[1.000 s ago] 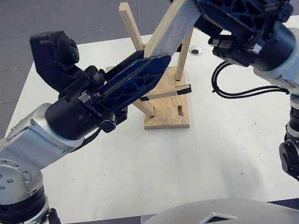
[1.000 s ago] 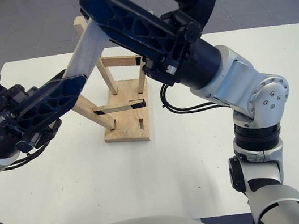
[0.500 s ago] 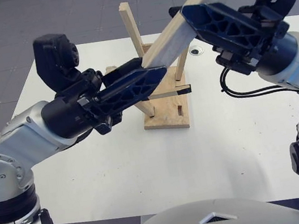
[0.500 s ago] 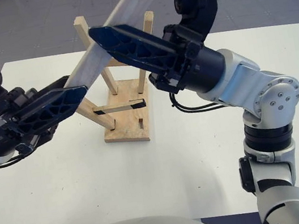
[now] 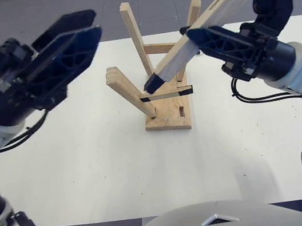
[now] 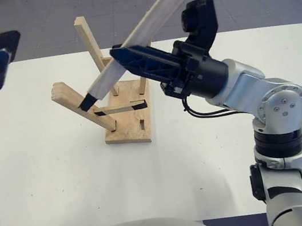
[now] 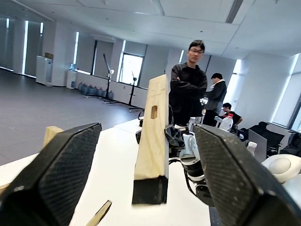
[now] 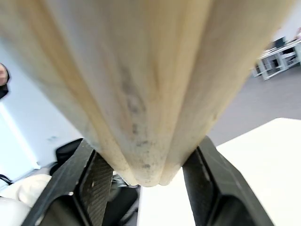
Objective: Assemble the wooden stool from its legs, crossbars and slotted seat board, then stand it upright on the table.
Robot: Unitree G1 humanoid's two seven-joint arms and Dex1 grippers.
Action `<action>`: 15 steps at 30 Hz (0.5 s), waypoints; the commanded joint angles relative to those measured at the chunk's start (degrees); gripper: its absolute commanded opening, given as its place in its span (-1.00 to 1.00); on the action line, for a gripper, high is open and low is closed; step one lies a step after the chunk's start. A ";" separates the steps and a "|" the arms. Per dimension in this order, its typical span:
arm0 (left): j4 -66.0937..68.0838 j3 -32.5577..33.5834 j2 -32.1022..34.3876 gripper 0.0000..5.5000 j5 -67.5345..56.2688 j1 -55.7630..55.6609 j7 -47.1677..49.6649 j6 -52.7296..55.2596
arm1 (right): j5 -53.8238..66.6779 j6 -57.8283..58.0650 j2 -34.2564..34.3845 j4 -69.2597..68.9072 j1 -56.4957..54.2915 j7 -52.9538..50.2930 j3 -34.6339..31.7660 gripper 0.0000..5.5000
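Seat board of pale wood lies flat on the white table in the head views, slotted face up. Three legs stand in it: an upright leg at its far left corner, a far leg at its far right corner, and a leaning leg tilting out over its near left edge. An upper crossbar joins the two far legs above the seat board, and a black-banded crossbar runs lower, from the leaning leg across to the board's right side. The right gripper, up and to the right of the seat board, is clamped on a loose leg that slants down toward the board. That leg's black-capped end hangs above the seat board's left half, near the leaning leg. The left gripper is raised well to the left of the seat board, spread wide and holding nothing. From the left wrist, its two dark fingers stand far apart, and the loose leg's black end faces the camera between them, farther off, with the right gripper behind it. From the right wrist, the loose leg runs close past the lens, pinched between the right gripper's pads. The seat board is hidden behind it.
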 commanded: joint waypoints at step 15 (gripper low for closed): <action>10.36 -37.75 -20.49 0.32 70.33 10.36 5.68 -10.73 | -44.00 -12.16 -11.14 16.68 8.87 29.18 5.05 -0.26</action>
